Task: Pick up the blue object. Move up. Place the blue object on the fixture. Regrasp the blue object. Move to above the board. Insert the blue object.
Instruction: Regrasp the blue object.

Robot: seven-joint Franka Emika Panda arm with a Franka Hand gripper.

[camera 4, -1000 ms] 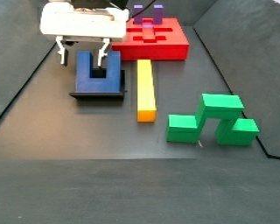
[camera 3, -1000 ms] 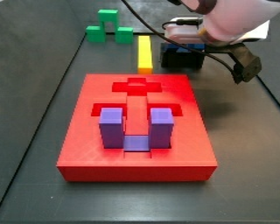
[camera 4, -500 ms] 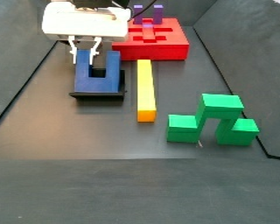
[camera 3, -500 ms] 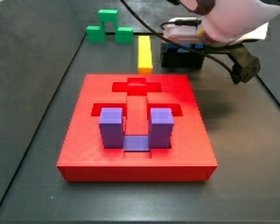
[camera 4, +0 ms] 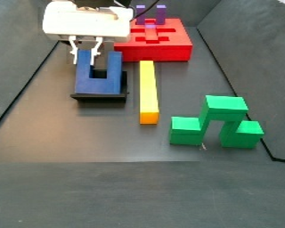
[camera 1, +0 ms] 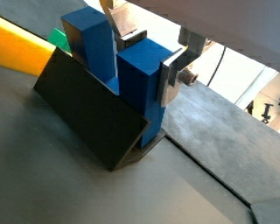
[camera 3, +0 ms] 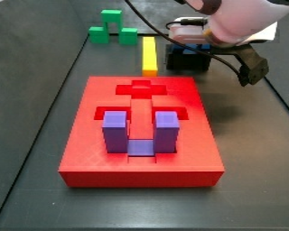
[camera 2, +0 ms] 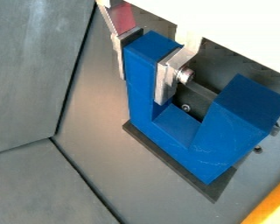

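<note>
In a side view the small dark-blue U-shaped block [camera 4: 99, 71] is seen standing prongs-up on the black L-shaped fixture [camera 4: 97, 93] in the upper left of the frame, just beside the long yellow bar [camera 4: 146, 89]. The two-finger gripper [camera 2: 149, 54] is positioned over that block, and in both wrist views one prong is clamped between its flat silver fingers [camera 1: 174, 72]. The large flat red rectangular board [camera 3: 141, 133], with a lighter purple U-shaped block [camera 3: 140, 132] seated in it, occupies the centre of a side view, well apart from the green block [camera 4: 214, 121].
</note>
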